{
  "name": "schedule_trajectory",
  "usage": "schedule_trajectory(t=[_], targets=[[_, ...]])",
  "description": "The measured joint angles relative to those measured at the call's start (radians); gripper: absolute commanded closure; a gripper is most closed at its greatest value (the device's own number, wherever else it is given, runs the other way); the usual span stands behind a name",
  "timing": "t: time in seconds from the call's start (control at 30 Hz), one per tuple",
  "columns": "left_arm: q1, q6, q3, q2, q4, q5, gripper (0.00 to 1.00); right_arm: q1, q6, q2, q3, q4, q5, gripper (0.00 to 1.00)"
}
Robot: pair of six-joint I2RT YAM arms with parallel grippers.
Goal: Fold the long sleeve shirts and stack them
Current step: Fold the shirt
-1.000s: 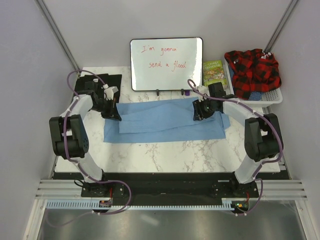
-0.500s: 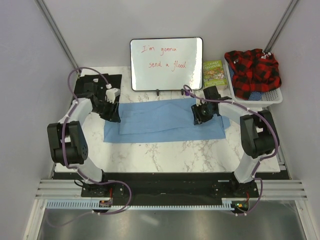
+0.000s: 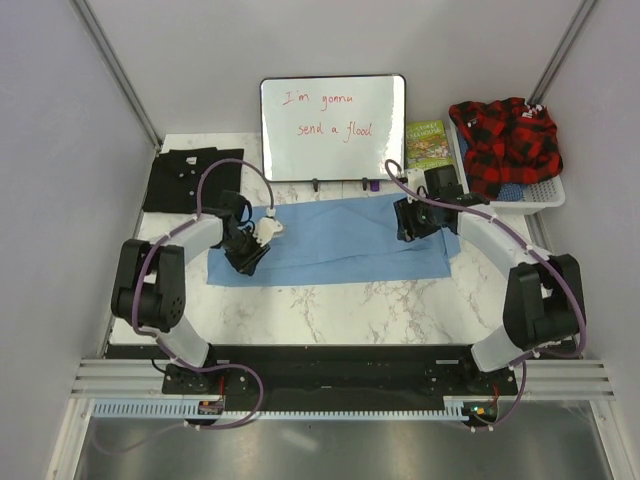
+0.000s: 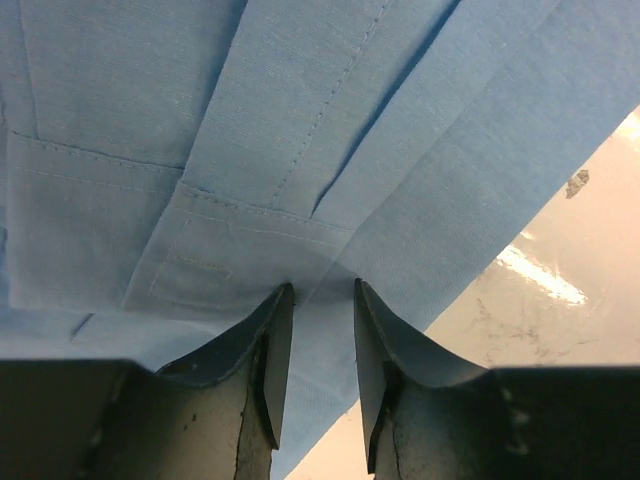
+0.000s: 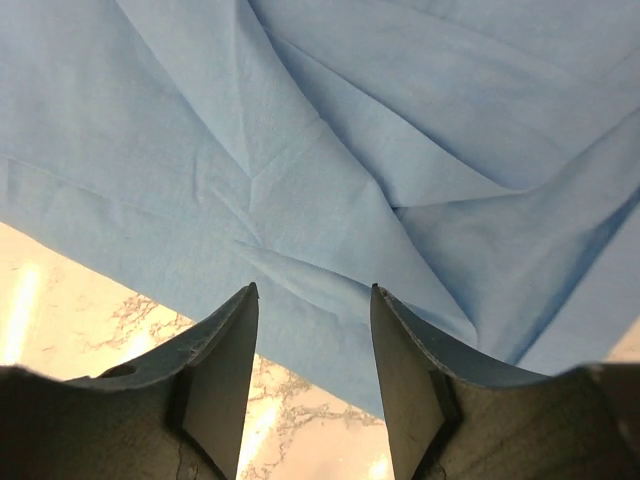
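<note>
As both grippers are found low over the light blue shirt [image 3: 340, 245]: a fold is judged to be in hand, with stacking not yet done.
Left gripper [image 4: 322, 290]: the jaws are set a narrow gap apart. Flat cloth is seen through the gap and nothing is seen pinched. The tips are placed just short of a stitched cuff [image 4: 230, 250], judged to be the next pick-up point.
Right gripper [image 5: 314, 290]: the jaws are held wider apart over a creased patch near the shirt's edge. No cloth is held, and contact with the cloth cannot be told.
Light blue shirt: it is laid as a long band across the centre of the top view, on the marble table [image 3: 330, 320]. Its left part and right part are each attended by a gripper, judged so that the band can be lifted evenly.
Black shirt [image 3: 192, 178]: it is found folded at the upper left of the frame, near the blue one, and is judged to be its stacking partner.
Whiteboard [image 3: 333, 128]: it is stood upright behind the blue shirt, at upper centre.
Basket [image 3: 545, 190]: it is seen at upper right with a red plaid garment [image 3: 505, 140] in it. A book [image 3: 428, 143] is set between it and the whiteboard.
</note>
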Motion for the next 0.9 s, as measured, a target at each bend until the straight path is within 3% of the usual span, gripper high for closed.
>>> schedule_trajectory(t=[0.27,0.43,0.5,0.6,0.73,0.9], targets=[[-0.156,0.001,-0.116,-0.102,0.063,-0.107,0.62,-0.006,-0.001,-0.042,-0.017,-0.031,0.012,0.49],[-0.26,-0.067,-0.138,-0.146,-0.024,-0.037,0.6,-0.006,0.0,0.016,-0.018,-0.036,0.004,0.5],[-0.201,-0.111,-0.111,-0.151,-0.078,0.023,0.55,-0.006,0.0,0.022,-0.018,-0.034,-0.016,0.51],[0.003,-0.206,-0.039,-0.195,-0.116,0.145,0.45,0.003,0.002,0.021,-0.018,-0.018,-0.048,0.52],[0.269,-0.341,0.019,-0.295,-0.118,0.274,0.39,0.067,0.019,0.021,-0.015,0.01,-0.077,0.52],[0.449,-0.456,0.021,-0.299,-0.163,0.339,0.29,0.198,0.071,0.033,0.007,0.071,-0.103,0.57]])
